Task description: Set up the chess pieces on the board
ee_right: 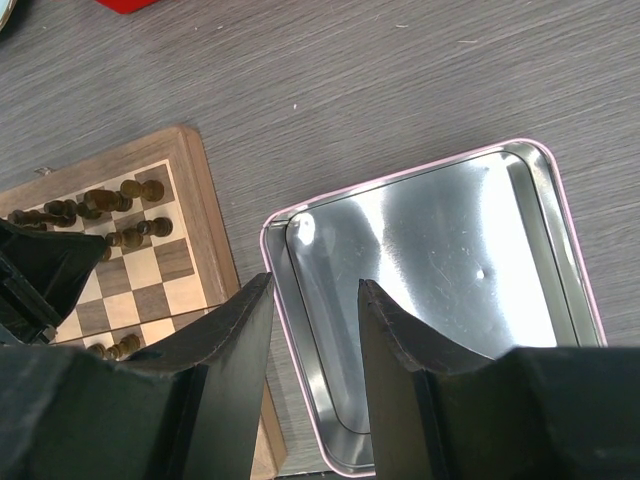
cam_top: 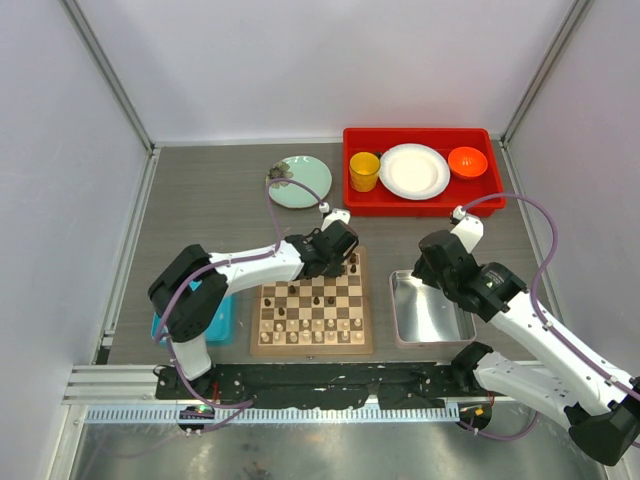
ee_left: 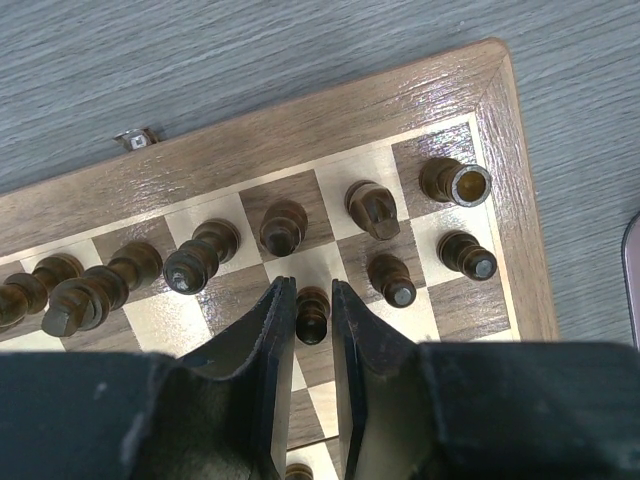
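The chessboard [cam_top: 312,347] lies near the table's front, between the arms. Dark chess pieces [cam_top: 316,298] stand on its far and middle rows, pale cream ones [cam_top: 310,336] on its near rows. My left gripper [cam_top: 345,262] is over the board's far right corner. In the left wrist view its jaws [ee_left: 307,285] are part open around a dark pawn [ee_left: 312,318] standing on a square, with other dark pieces [ee_left: 283,226] in the back row of the board [ee_left: 300,120]. My right gripper [cam_top: 430,283] [ee_right: 315,285] is open and empty over the left rim of the silver tray [ee_right: 450,250].
The silver tray [cam_top: 430,315] lies right of the board. A blue tray [cam_top: 222,318] lies left of it under the left arm. At the back are a green plate [cam_top: 300,182] and a red tray [cam_top: 420,205] with a yellow cup [cam_top: 364,170], white plate [cam_top: 414,171] and orange bowl [cam_top: 467,162].
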Robot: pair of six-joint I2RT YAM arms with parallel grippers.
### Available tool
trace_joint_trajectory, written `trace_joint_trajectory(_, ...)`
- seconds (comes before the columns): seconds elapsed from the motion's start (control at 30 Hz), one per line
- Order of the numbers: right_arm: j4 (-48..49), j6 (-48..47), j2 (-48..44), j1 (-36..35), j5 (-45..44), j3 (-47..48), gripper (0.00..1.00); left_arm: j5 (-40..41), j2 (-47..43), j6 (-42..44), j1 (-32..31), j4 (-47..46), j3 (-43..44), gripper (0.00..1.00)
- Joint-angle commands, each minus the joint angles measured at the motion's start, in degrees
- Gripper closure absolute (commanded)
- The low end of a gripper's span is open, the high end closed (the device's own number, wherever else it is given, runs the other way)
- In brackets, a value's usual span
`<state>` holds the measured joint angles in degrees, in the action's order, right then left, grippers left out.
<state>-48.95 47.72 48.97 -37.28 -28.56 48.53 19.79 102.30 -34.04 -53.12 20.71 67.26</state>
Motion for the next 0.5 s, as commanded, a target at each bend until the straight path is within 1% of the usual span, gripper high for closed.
trace_joint_trajectory(0.0,0.26,-0.09,-1.25,0.28,-0.89,0.16,0.55,1.48,0.44,0.38,-0.14,-2.34,2.08,0.75)
trace_joint_trajectory(0.27,0.08,0.00,-1.60,0.36,-0.89,-0.02,0.55,1.57,0.18,0.29,-0.14,-2.08,2.08,0.75)
trace_joint_trajectory(0.33,0.08,0.00,-1.60,0.36,-0.80,-0.11,0.55,1.83,-0.43,0.29,-0.14,-1.99,1.73,0.71)
trace_joint_trajectory(0.4,0.08,0.00,-1.51,0.45,-0.89,-0.19,0.55,2.35,-0.70,0.29,-0.14,-1.64,1.64,0.64)
trace_joint_trajectory(0.47,0.08,0.00,-1.60,0.36,-0.80,-0.28,0.55,2.44,-1.14,0.47,-0.14,-1.29,1.64,0.63)
